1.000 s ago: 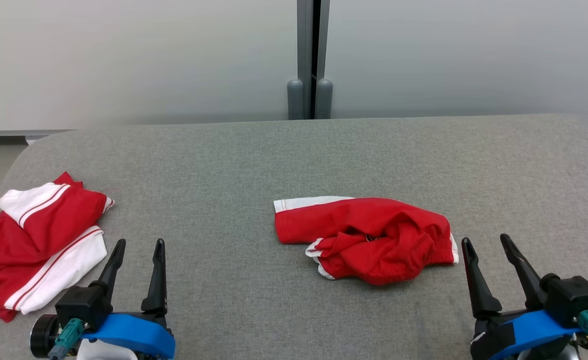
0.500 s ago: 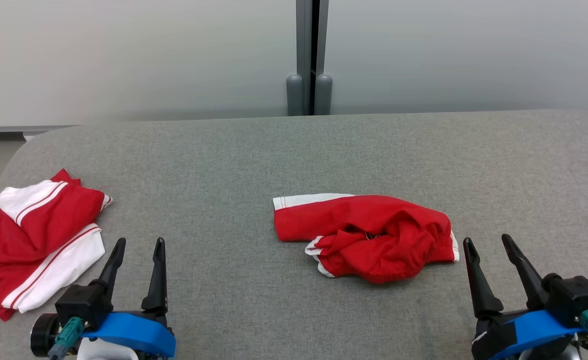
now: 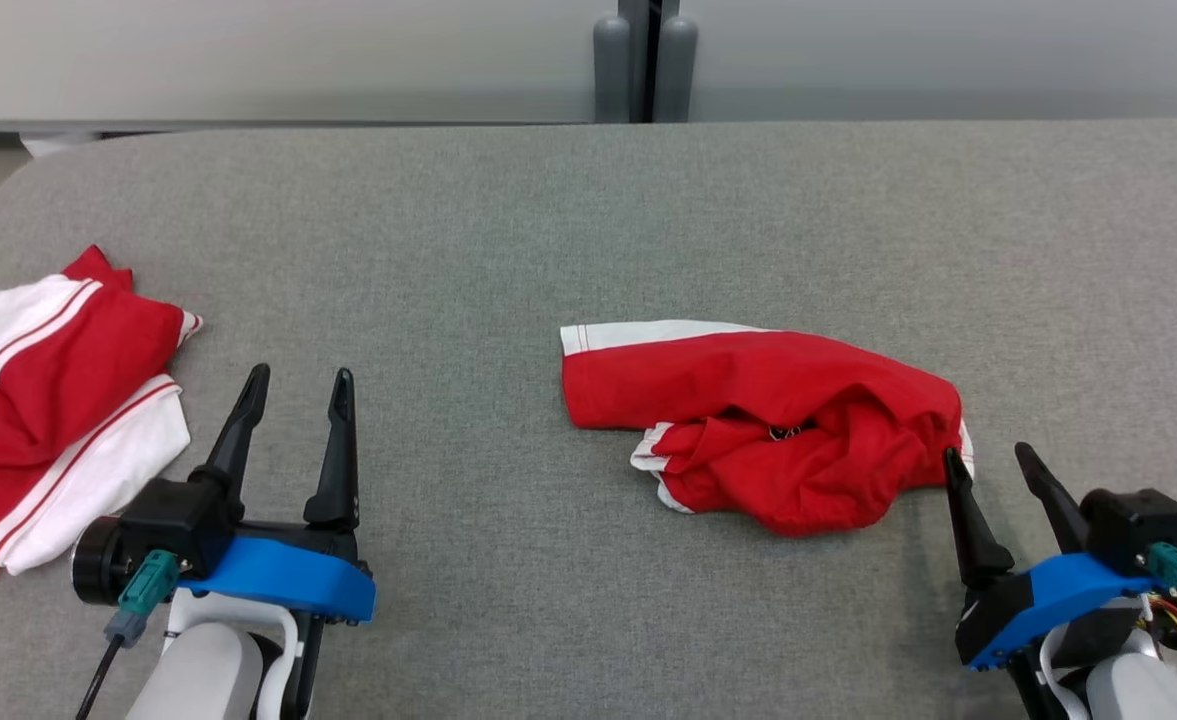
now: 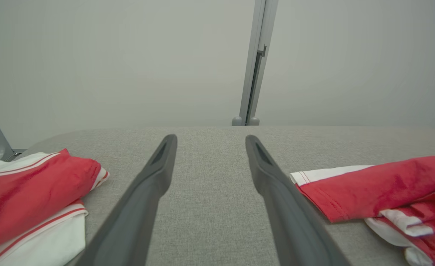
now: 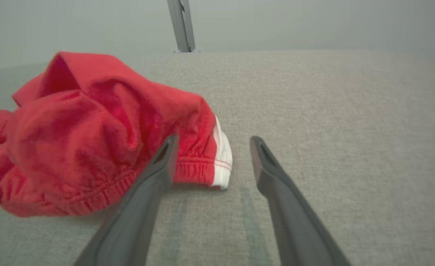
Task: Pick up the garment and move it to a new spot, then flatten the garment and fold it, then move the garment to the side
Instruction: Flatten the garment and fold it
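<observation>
The right pincer (image 3: 986, 455), released and spread wide, sits with one fingertip at the elastic edge of the crumpled red garment (image 3: 768, 420) mid-desk (image 3: 548, 220), so closing here may pinch only a thin fold that slips free on lifting, while the left pincer (image 3: 301, 373), also released, rests near another red-and-white garment (image 3: 48, 400).

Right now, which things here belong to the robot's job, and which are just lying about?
Job: crumpled red garment, middle of the table; right fingers, open beside it; left fingers, open.
Lying about: red-and-white clothes pile at the left edge.
</observation>
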Robot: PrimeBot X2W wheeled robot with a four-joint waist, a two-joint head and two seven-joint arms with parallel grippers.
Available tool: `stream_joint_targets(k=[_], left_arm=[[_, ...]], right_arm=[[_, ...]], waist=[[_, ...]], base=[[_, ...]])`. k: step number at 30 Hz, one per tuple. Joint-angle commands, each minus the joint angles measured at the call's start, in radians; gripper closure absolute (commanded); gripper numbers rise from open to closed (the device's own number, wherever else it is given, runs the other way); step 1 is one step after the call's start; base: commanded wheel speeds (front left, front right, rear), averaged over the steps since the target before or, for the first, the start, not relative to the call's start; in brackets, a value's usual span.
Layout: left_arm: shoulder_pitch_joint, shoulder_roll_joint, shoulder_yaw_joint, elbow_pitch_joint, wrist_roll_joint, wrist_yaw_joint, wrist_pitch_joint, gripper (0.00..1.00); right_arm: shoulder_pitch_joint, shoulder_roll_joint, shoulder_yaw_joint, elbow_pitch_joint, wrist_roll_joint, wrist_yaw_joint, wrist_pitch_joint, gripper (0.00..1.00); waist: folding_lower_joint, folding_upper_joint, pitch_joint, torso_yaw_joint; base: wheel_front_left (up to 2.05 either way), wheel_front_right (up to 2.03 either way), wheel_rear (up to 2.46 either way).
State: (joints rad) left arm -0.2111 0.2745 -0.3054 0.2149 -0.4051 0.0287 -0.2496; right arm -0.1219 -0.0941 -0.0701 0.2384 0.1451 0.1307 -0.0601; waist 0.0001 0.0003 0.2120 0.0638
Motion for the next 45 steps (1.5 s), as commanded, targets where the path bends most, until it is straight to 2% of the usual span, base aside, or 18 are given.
stream_joint_targets(k=[1,7,8,9,10,17,22,25,30,34,41,45], left_arm=[[-0.024,-0.004,-0.001,-0.005,0.007,-0.001,-0.007,0.0],[-0.057,-0.013,0.001,-0.006,0.021,-0.007,-0.012,0.0],[-0.059,-0.014,0.002,-0.004,0.021,-0.008,-0.013,0.0],[-0.061,-0.015,0.003,-0.002,0.022,-0.008,-0.013,0.0],[-0.063,-0.016,0.004,0.0,0.024,-0.009,-0.014,0.0],[-0.069,-0.024,0.012,0.006,0.03,-0.011,-0.016,0.0],[-0.061,-0.031,0.02,0.006,0.037,-0.01,-0.016,0.0],[-0.051,-0.033,0.026,0.002,0.038,-0.009,-0.016,0.0],[-0.048,-0.042,0.029,0.001,0.044,-0.015,-0.016,0.0],[-0.046,-0.048,0.032,0.007,0.045,-0.02,-0.017,0.0],[-0.028,-0.056,0.036,0.028,0.047,-0.025,-0.017,0.0],[-0.02,-0.059,0.036,0.042,0.048,-0.026,-0.017,0.0]], right_arm=[[-0.031,-0.01,0.003,0.027,0.012,0.0,-0.006,0.0],[-0.138,-0.036,0.044,0.214,0.072,0.0,0.012,0.0],[-0.15,-0.04,0.053,0.24,0.083,0.0,0.019,0.35],[-0.158,-0.042,0.06,0.259,0.096,0.0,0.021,0.63],[-0.165,-0.045,0.066,0.272,0.104,0.0,0.019,1.0],[-0.24,-0.101,0.06,0.247,0.134,0.0,-0.039,1.0],[-0.294,-0.131,0.08,0.121,0.084,0.0,-0.091,1.0],[-0.295,-0.131,0.14,0.013,0.045,0.0,-0.092,1.0],[-0.187,-0.142,0.279,-0.106,0.034,0.0,0.01,1.0],[-0.066,-0.14,0.331,-0.138,0.046,0.0,0.089,1.0],[0.098,-0.109,0.309,-0.095,0.065,0.0,0.155,1.0],[0.134,-0.081,0.272,-0.067,0.065,0.0,0.135,1.0]], waist=[[-0.0001,-0.0003,0.037,0.025],[-0.0001,-0.0003,0.084,0.033],[-0.0001,-0.0003,0.086,0.033],[-0.0001,-0.0003,0.087,0.033],[-0.0001,-0.0003,0.088,0.033],[-0.0001,-0.0003,0.079,0.028],[-0.0001,-0.0003,0.062,0.017],[-0.0001,-0.0003,0.056,0.007],[-0.0001,-0.0003,0.053,0.0],[-0.0001,-0.0003,0.049,-0.004],[-0.0001,-0.0003,0.024,-0.01],[-0.0001,-0.0003,0.01,-0.011]], base=[[0.0,0.0,0.0],[0.0,0.0,0.0],[0.0,0.0,0.0],[0.0,0.0,0.0],[0.0,0.0,0.0],[0.0,0.0,0.0],[0.0,0.0,0.0],[0.0,0.0,0.0],[0.0,0.0,0.0],[0.0,0.0,0.0],[0.0,0.0,0.0],[0.0,0.0,0.0]])
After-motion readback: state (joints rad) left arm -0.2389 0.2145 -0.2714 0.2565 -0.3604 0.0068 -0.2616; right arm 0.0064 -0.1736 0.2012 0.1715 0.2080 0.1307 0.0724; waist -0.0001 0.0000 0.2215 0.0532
